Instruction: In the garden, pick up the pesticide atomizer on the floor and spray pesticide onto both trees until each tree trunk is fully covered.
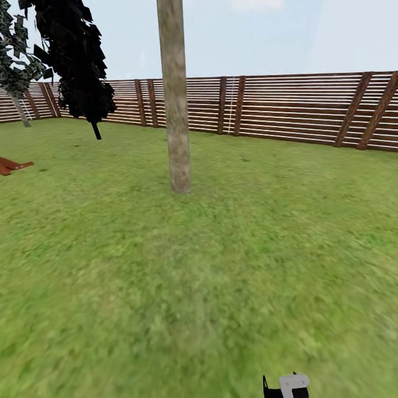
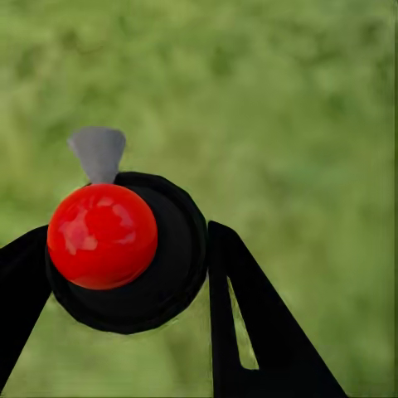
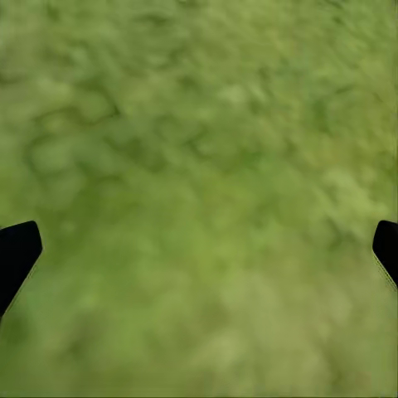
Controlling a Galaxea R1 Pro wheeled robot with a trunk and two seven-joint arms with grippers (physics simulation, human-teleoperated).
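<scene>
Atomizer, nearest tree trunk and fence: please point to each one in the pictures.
atomizer (image 2: 124, 257): left wrist view, on its black round body.
tree trunk (image 1: 177, 110): head view, on the middle of the pale column.
fence (image 1: 298, 105): head view, on the brown slats.

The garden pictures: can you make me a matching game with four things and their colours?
Things:
1. ball on top of the spray bottle
2. grass
3. fence
4. thick tree trunk

Colours:
A. brown
B. pale grey-beige
C. red
D. green

Pairs: 1-C, 2-D, 3-A, 4-B

The spray bottle sits between the fingers of the left pincer.
</scene>
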